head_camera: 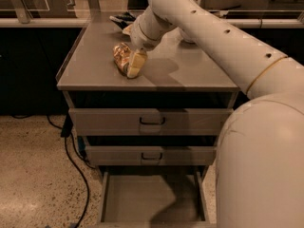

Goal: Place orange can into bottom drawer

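The orange can (120, 55) lies on its side on the grey cabinet top (95, 70), left of the middle. My gripper (130, 64) is down at the can's near right end and touches it, with the white arm (213, 42) reaching in from the upper right. The can rests on the top and is not lifted. The bottom drawer (142, 198) is pulled open at the foot of the cabinet, its flat grey floor bare, with a shadow on its right part.
Two closed grey drawer fronts with black handles (152, 121) (151, 156) sit above the open drawer. A dark snack bag (121, 18) lies at the back of the top. A black cable (71, 160) runs down the floor at the left. My arm's body (261, 175) fills the right side.
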`<action>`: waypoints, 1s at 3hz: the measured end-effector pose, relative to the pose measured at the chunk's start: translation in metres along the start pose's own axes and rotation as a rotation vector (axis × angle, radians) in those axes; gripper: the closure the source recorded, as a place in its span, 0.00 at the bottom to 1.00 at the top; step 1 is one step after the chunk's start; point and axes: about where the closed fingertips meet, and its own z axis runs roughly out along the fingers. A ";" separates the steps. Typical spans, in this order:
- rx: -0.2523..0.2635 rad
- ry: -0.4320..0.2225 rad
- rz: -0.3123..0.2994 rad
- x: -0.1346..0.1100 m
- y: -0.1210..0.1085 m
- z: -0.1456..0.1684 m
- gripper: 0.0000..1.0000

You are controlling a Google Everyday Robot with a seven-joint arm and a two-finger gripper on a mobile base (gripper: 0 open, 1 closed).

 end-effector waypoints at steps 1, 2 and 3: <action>0.000 0.000 0.000 0.000 0.000 0.000 0.35; 0.000 0.000 0.000 0.000 0.000 0.000 0.66; 0.000 0.000 0.000 0.000 0.000 0.000 0.88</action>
